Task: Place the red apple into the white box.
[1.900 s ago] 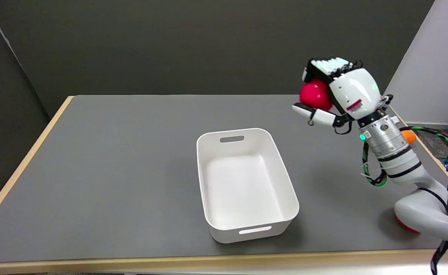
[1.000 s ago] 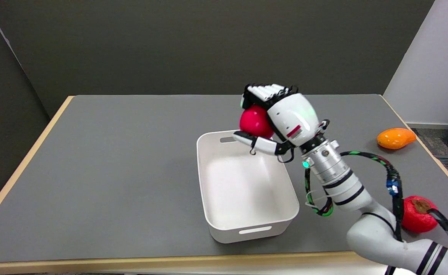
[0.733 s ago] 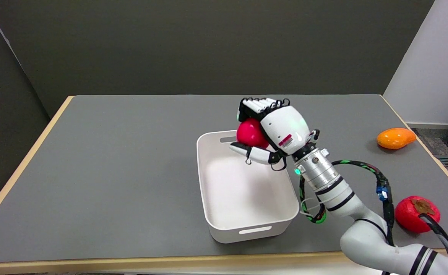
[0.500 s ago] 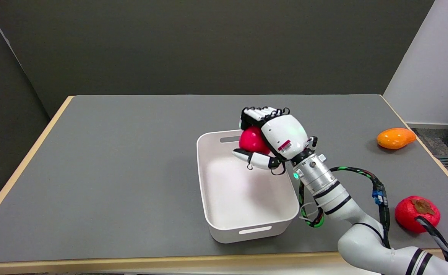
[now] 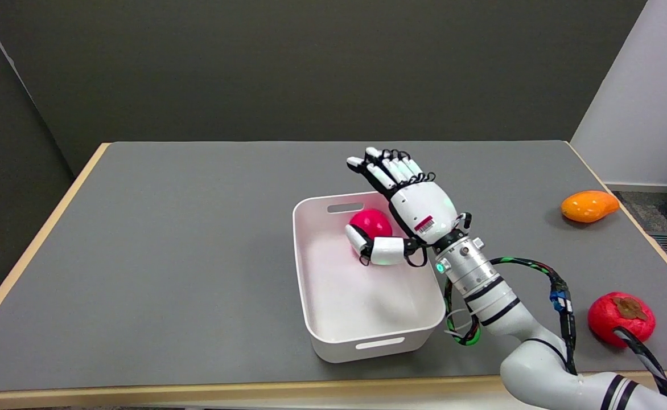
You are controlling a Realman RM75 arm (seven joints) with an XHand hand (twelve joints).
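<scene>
The red apple (image 5: 370, 223) lies inside the white box (image 5: 311, 302), near its far wall and below the handle slot. My right hand (image 5: 410, 202) hovers over the box's far right corner with its fingers (image 5: 383, 171) stretched out and apart, holding nothing. Its thumb (image 5: 376, 249) sits just in front of the apple; whether it touches the fruit I cannot tell. The apple's lower part is hidden behind the thumb.
The box stands mid-table on the grey top (image 5: 168, 239). An orange fruit (image 5: 588, 206) lies at the far right edge. A red persimmon-like fruit (image 5: 620, 319) lies near the right front, partly crossed by the arm's cable (image 5: 561, 307).
The hand carried the apple from the right to above the box, lowered it, then spread its fingers. The apple has left the hand and now lies in the box.
</scene>
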